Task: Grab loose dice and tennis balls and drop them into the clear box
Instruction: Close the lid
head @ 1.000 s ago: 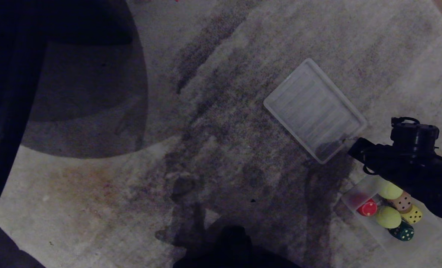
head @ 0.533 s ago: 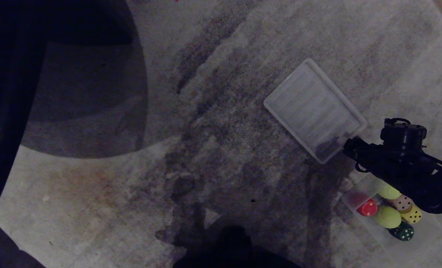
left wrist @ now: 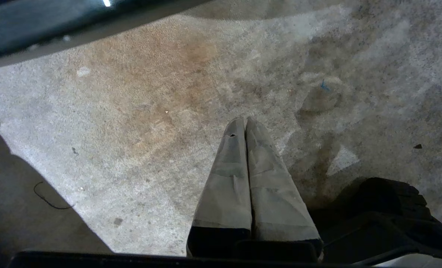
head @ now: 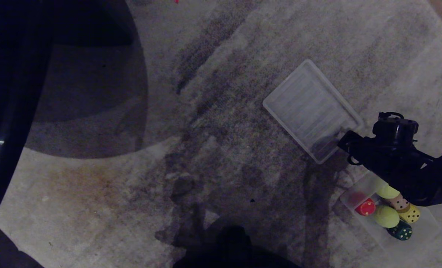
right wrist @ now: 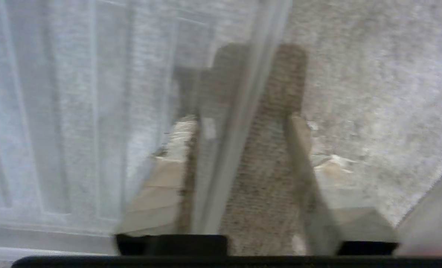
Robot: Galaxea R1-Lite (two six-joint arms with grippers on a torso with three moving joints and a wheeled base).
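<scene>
I see my right gripper (right wrist: 243, 123) at the frame's right with fingers apart, straddling the lid's (head: 310, 108) edge. At lower right, the clear box (head: 351, 197) holds the tennis balls (head: 386, 216) and dice (head: 399, 202). My left gripper (left wrist: 245, 126) is clenched empty.

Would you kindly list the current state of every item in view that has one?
clear box: uncovered on the carpet, holding the pieces.
tennis balls: both in the box.
beige die: in the box.
yellow die: in the box.
green die: in the box.
red piece: in the box.
lid: flat on the carpet, edge between the right gripper's fingers.
right gripper: open, straddling the lid's edge.
left gripper: shut, empty.
</scene>
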